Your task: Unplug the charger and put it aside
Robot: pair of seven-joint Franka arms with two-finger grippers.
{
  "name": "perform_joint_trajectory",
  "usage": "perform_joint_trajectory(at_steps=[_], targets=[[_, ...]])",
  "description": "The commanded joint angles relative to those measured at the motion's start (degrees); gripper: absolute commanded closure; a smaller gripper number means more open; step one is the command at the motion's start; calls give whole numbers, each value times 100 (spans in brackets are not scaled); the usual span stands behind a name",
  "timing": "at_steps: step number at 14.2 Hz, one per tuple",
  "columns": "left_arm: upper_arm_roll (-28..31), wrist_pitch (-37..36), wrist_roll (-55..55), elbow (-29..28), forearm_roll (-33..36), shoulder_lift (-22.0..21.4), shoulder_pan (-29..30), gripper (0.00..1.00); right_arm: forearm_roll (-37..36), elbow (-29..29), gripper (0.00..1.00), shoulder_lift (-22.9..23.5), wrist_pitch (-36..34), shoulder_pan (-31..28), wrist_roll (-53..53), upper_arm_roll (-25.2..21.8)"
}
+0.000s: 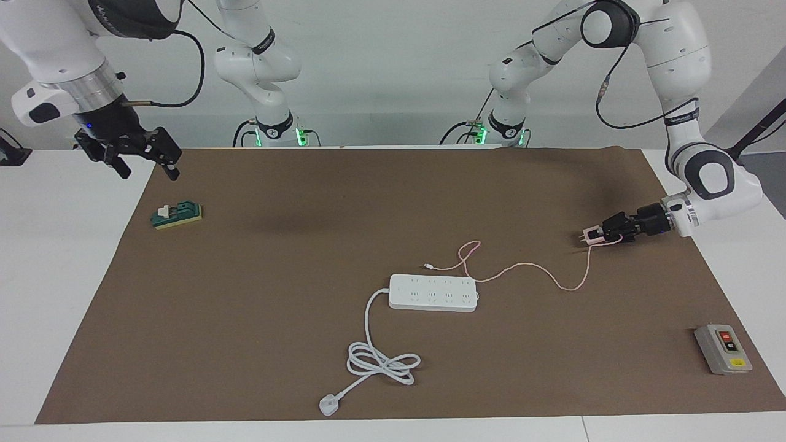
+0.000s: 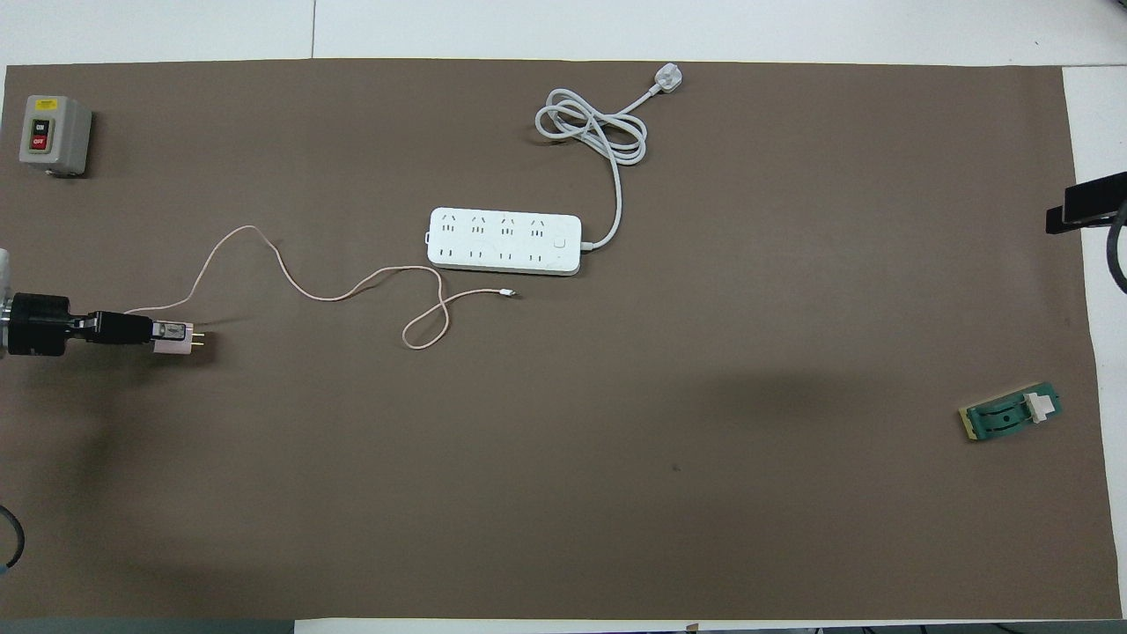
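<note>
The pale-pink charger point(image 1: 588, 236) is out of the power strip, its two prongs pointing toward the middle of the table. My left gripper point(image 1: 599, 236) is shut on it and holds it low over the brown mat near the left arm's end; it also shows in the overhead view point(image 2: 167, 333) with the charger point(image 2: 179, 340). The thin pink cable point(image 1: 528, 267) trails from the charger across the mat and loops beside the white power strip point(image 1: 433, 293), its free tip lying loose. My right gripper point(image 1: 147, 170) waits raised and open over the mat's corner at the right arm's end.
The power strip's thick white cord point(image 1: 381, 362) coils on the mat and ends in a white plug point(image 1: 329, 406). A grey switch box point(image 1: 723, 348) sits at the left arm's end, farther from the robots. A small green block point(image 1: 177, 215) lies near the right gripper.
</note>
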Motion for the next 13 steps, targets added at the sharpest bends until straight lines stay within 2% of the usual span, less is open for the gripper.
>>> perform_joint_trajectory(at_steps=[1, 5, 7, 9, 13], targets=[[57, 140, 53, -152, -124, -36, -69, 36, -102, -66, 0, -53, 48, 64, 101, -40], [83, 78, -43, -153, -106, -115, -61, 0, -67, -233, 0, -80, 39, 73, -102, -92], [92, -71, -402, -30, 25, -360, -43, 0, -76, -224, 0, -89, 40, 73, -75, -93], [92, -465, -911, 407, 585, -589, 18, 0, -76, -286, 0, -97, 75, 73, -93, -93], [74, -1633, -2203, 2041, 1834, -774, -69, 0, -76, -356, 0, -97, 57, 90, -58, -93]])
